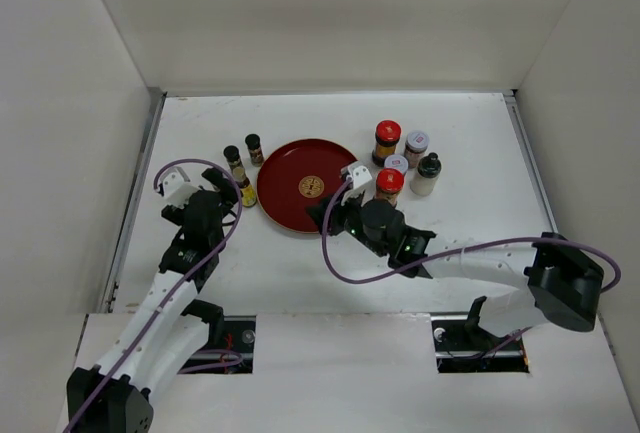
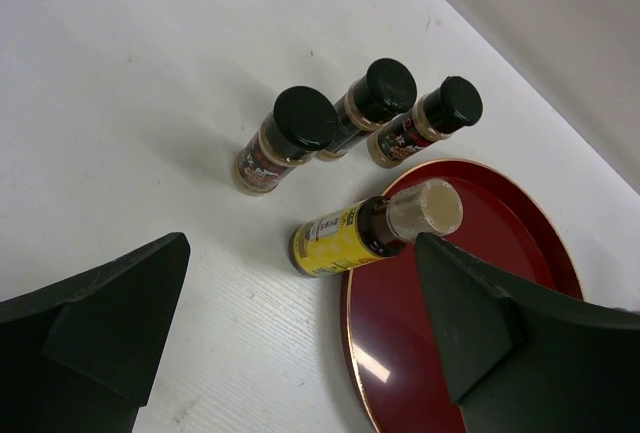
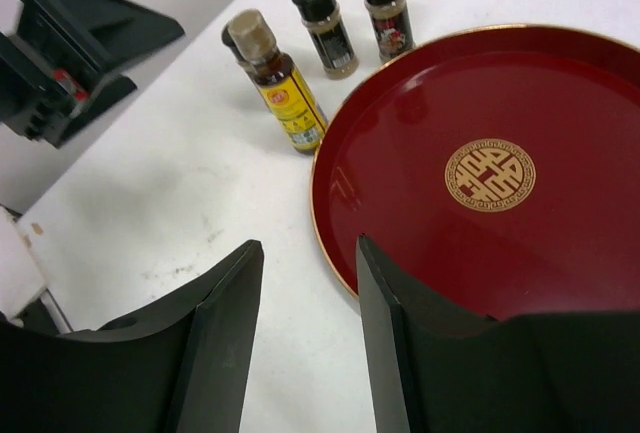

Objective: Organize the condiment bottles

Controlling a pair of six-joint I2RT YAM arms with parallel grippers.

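The left claw point(image 2: 302, 245) gapes wide and empty. Ahead of its gap the yellow bottle point(image 2: 350, 237) stands upright, long axis vertical and pale cap up, just beside the tray's point(image 2: 500, 223) left rim. Beyond it three dark-capped bottles point(image 2: 285, 138) stand upright in a close cluster on the table point(image 2: 100, 103). The right claw point(image 3: 305, 263) is narrowly parted, holding nothing, above the tray's near side. Right of the tray, four jars point(image 1: 388, 135) and a pale bottle point(image 1: 427, 175) stand upright together.
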